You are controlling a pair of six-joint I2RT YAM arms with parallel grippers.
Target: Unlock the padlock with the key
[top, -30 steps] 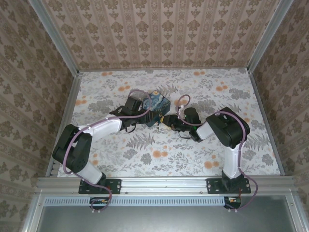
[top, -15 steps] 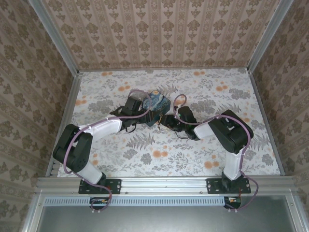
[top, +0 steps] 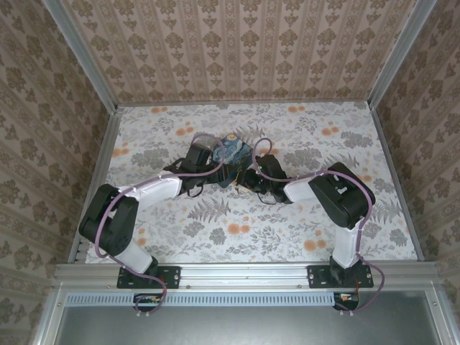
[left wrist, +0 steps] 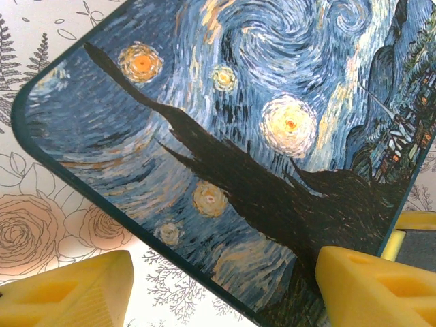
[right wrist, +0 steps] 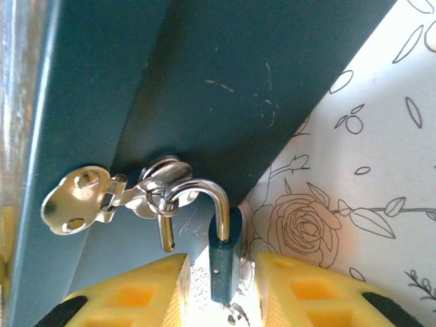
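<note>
The padlock has a small dark teal body with a tiny pale spot. Its steel shackle is sprung open: one leg sits in the body, and the free leg hangs through the ring of the box's hasp. My right gripper is open. Its yellow fingers stand either side of the lock body with a slim gap on each side. My left gripper is open astride a corner of the Starry Night box. I cannot make out the key.
The painted box lies mid-table on the floral cloth, with the left gripper at its near left side and the right one at its near right. Patterned walls enclose the table on three sides. The box's teal wall rises just behind the padlock.
My right arm has reached left toward the box, and its jaws have narrowed around the padlock body. The left arm and the box have not moved.
</note>
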